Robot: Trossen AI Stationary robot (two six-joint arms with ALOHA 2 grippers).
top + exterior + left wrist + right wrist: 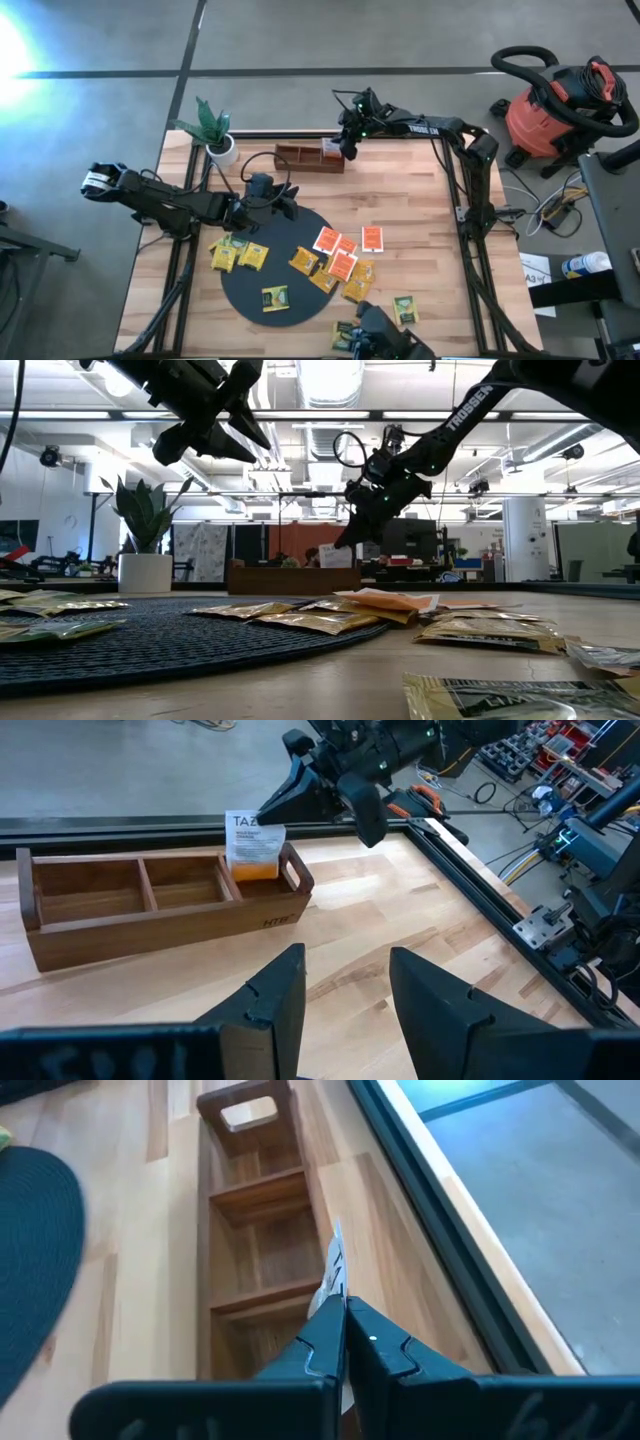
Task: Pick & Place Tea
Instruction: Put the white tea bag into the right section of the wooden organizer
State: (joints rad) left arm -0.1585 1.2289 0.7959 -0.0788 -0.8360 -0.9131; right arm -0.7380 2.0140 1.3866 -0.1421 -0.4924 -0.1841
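- Right end effector (pixel 347 150) sits at upper centre of the high view, over the right end of the wooden tray (pixel 300 158). Its fingers are pressed together, clenched on an orange tea packet (pixel 255 848) with a white label.
- In the left wrist view that packet stands upright in the tray's right-end compartment, next to the handle cut-out; the other two compartments show bare wood.
- In the right wrist view the packet's pale edge (pixel 333 1270) pokes out just past the pinched fingertips, above the tray.
- Left end effector (pixel 287 203) hangs at centre-left of the high view, near the upper edge of the black round mat (pixel 245 290); fingers spread, released, nothing between them.
- The rest of the tea lies loose in the lower half of the high view: yellow packets (pixel 252 256) on and beside the mat, orange-red packets (pixel 342 264) in a cluster at the mat's right edge, one orange-red packet (pixel 372 238) alone on the worktop (pixel 420 230), a green packet (pixel 405 309) at lower right.
- Potted plant (pixel 212 126) at the worktop's upper-left corner.
- Red shop vacuum (pixel 555 105) on the floor, upper right.
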